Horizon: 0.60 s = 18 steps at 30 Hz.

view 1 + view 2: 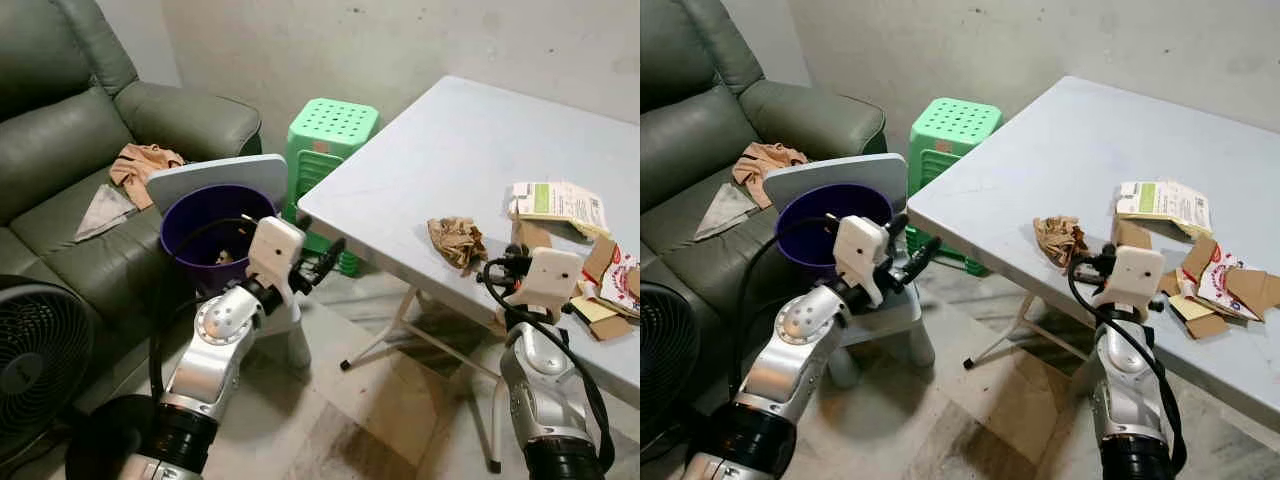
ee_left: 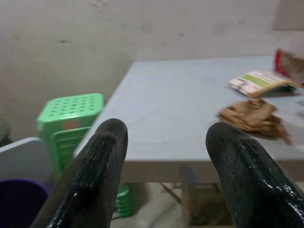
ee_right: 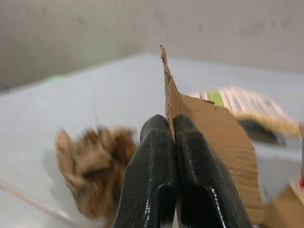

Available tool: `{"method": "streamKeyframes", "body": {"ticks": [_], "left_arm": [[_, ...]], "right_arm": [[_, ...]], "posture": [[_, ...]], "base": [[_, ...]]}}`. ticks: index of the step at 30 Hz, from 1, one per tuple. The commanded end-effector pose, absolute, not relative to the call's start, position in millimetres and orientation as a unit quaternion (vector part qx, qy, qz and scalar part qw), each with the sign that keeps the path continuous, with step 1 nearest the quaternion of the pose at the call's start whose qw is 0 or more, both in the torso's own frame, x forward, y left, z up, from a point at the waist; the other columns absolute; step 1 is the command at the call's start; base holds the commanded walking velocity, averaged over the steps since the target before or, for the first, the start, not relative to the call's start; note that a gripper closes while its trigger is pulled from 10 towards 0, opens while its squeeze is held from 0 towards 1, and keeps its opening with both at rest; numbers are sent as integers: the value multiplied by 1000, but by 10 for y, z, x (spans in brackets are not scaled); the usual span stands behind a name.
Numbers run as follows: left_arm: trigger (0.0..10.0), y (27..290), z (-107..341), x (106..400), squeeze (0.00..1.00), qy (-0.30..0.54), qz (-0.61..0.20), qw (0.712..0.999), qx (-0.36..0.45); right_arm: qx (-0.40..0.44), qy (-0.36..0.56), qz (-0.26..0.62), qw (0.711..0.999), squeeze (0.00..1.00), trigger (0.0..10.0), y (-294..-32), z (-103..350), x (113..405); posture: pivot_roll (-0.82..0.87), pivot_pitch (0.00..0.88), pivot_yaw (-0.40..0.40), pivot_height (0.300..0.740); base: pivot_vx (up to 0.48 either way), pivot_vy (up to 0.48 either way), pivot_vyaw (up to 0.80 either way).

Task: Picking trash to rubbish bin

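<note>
I take the grey folding table (image 1: 470,150) as my landmark. Off its left corner stand the green sofa (image 1: 70,150), then the purple rubbish bin (image 1: 205,225) standing on a small chair, and a green stool (image 1: 333,130) between bin and table. The floor below is bare tile and the wall behind is plain concrete. On the table, toward the near right edge, lies the trash: a printed paper packet (image 1: 558,205), torn cardboard scraps (image 1: 605,310), and a crumpled brown paper ball (image 1: 455,240) nearer the middle. My right gripper (image 3: 172,142) is over the table's near edge, its fingers pressed together on a thin cardboard piece (image 3: 213,142), held by its edge. I judge it light and stiff, but it may bend or slide out, so a grip deeper in from the edge would be safer. My left gripper (image 2: 166,156) hovers between bin and table, fingers spread with nothing in them.
</note>
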State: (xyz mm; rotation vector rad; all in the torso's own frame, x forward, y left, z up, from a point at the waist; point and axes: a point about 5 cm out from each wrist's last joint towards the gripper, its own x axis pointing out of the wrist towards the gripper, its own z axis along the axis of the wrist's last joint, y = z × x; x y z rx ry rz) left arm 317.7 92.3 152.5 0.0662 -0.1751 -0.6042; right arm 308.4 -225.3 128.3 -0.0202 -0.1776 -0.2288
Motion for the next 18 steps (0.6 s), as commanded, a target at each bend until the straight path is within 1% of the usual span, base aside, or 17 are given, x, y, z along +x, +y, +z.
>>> {"method": "streamKeyframes", "body": {"ticks": [1,3,4,5,7,8,11,13,18], "left_arm": [[10000,1030,1589,3237,0,-95,-273,957,23],[10000,1154,1602,3265,0,-96,-242,965,2],[10000,1154,1602,3265,0,-96,-242,965,2],[10000,1213,1601,3277,0,-96,-227,969,-1],[10000,1298,1603,3302,0,-100,-192,976,18],[10000,1398,1607,3334,0,-99,-157,983,12],[10000,1453,1629,3352,0,-100,-143,985,-6],[10000,1501,1648,3375,0,-100,-128,986,-32],[10000,1524,1672,3394,0,-108,-111,987,-36]], "right_arm": [[-9,-104,-105,989,0,10000,-2226,1321,3048],[-6,-107,-91,990,0,10000,-2187,1330,3024],[-6,-107,-91,990,0,10000,-2187,1330,3024],[0,-110,-80,991,0,10000,-2159,1333,3007],[-1,-113,-66,991,0,10000,-2114,1337,2986],[-3,-113,-55,992,0,10000,-2069,1331,2961],[-7,-111,-49,993,0,10000,-2033,1324,2951],[-9,-109,-40,993,0,10000,-1986,1310,2948],[-11,-111,-32,993,0,10000,-1917,1325,2957]], "posture": [[-62,46,-18,740],[-62,49,-22,740],[-62,49,-22,740],[-62,50,-23,740],[-62,55,-25,740],[-60,58,-28,740],[-55,60,-30,740],[-54,61,-31,740],[-50,48,-29,740]], "base": [[0,0,0],[0,0,0],[0,0,0],[0,0,0],[0,0,0],[0,0,0],[0,0,0],[0,0,0],[0,0,0]]}}
